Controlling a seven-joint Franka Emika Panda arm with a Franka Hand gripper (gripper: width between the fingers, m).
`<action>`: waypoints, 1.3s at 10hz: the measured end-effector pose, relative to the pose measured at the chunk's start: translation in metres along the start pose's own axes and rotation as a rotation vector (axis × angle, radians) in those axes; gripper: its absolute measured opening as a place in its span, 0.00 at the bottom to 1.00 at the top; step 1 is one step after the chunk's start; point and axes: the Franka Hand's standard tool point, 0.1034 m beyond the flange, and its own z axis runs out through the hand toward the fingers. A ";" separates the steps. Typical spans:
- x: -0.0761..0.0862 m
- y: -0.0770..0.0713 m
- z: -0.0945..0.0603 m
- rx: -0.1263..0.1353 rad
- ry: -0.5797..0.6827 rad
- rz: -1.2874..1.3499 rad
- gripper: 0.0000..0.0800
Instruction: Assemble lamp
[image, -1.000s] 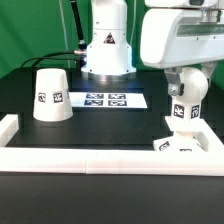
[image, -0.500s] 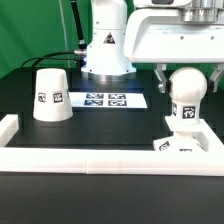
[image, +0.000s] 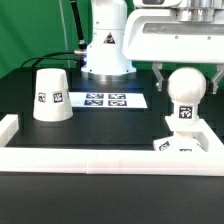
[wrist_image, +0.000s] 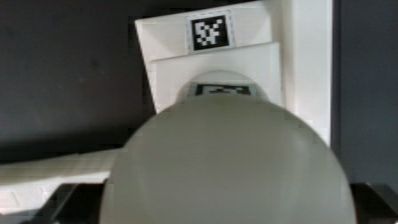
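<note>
Bulb (image: 185, 93) upright on base block (image: 182, 141), long axis vertical, straight below the palm, between the jaws. Gripper (image: 187, 77) spread wide, jaws seemingly gripping it. Shade (image: 52, 95) well off to one side

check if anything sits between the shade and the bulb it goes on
Only the flat marker board lies on the table between the shade and the bulb, nothing upright. But the gripper seemingly grips the bulb, a finger on each side, likely blocking the shade from above.
</note>
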 end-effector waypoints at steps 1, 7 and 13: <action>-0.002 0.001 0.000 0.008 0.002 0.129 0.72; -0.008 -0.002 0.002 0.035 -0.046 0.698 0.72; -0.009 -0.004 0.003 0.052 -0.082 0.879 0.86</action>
